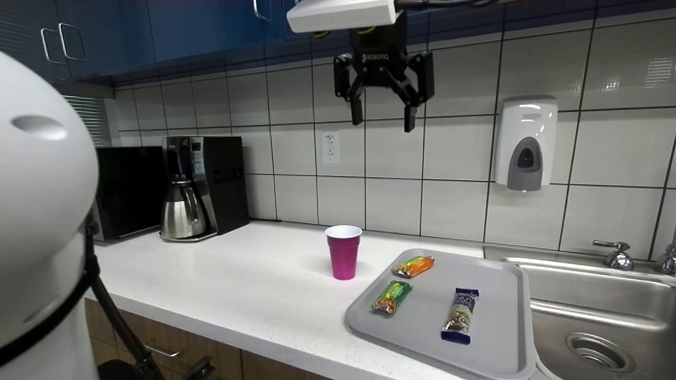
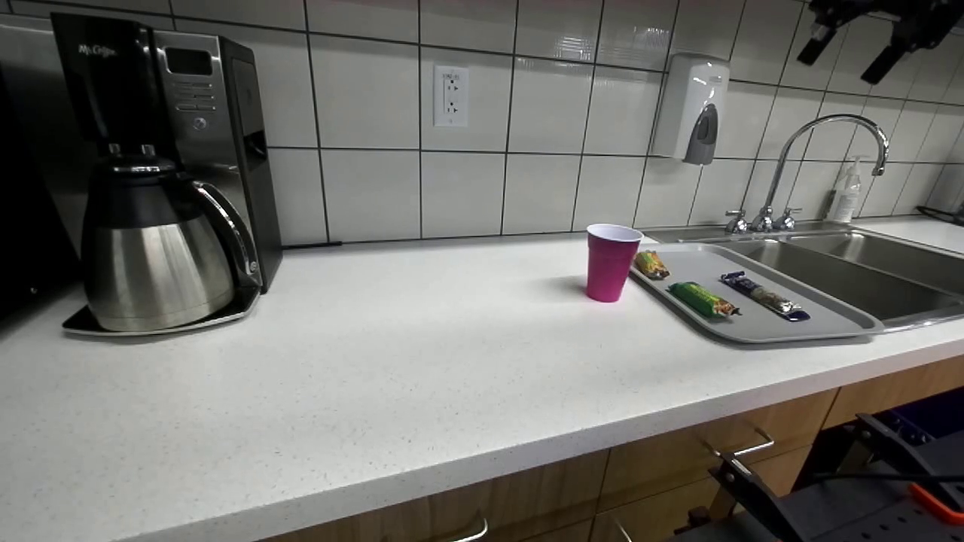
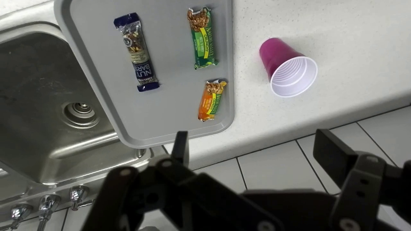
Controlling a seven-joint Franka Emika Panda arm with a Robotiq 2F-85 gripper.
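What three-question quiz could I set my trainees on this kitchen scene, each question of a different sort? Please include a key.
1. How many wrapped items lie on the gray tray? Name each.
2. Where is the magenta plastic cup? A) on the tray; B) upright beside the tray; C) upside down beneath the tray.
3. True or false: the claw is closed around the cup.

Key
1. Three: a Kirkland nut bar, a green Nature Valley Crunchy bar and an orange Nature Valley Crunchy bar.
2. B.
3. False; its jaws stand apart with nothing between them.
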